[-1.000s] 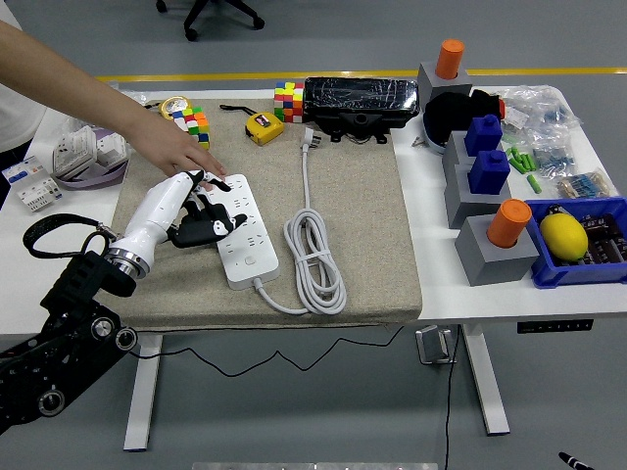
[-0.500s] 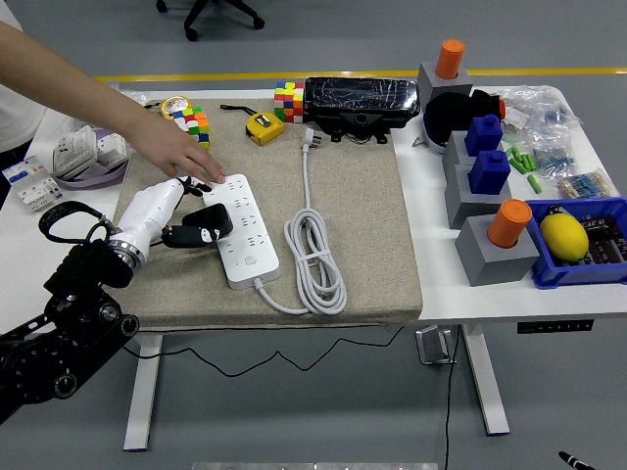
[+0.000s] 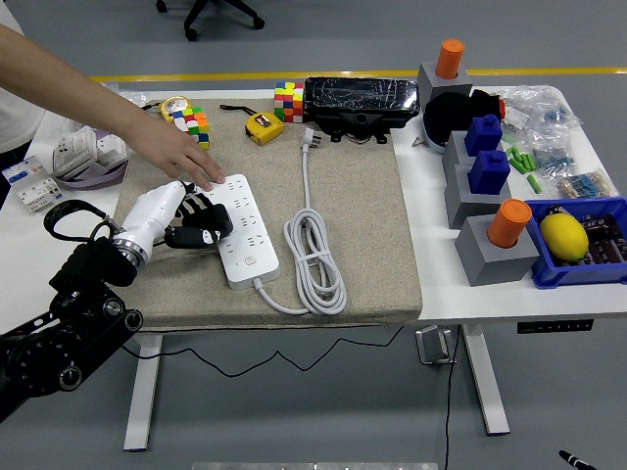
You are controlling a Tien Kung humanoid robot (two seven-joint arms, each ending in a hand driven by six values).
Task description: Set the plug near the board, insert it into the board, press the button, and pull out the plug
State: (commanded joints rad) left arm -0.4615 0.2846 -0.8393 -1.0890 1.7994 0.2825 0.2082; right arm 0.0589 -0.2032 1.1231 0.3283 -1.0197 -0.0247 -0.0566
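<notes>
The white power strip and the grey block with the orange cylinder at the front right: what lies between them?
In the head view, the strip's coiled white cable lies between, then bare mat.

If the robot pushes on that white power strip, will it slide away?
Probably not much. The power strip lies flat on a rough cloth mat, which likely grips it, and a person's hand presses its far end. Its coiled cord looks floppy and would trail along.

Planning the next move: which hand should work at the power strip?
Left, probably. The left hand is already at the power strip's left edge, beside a person's hand resting on its far end. No right arm is in view.
</notes>
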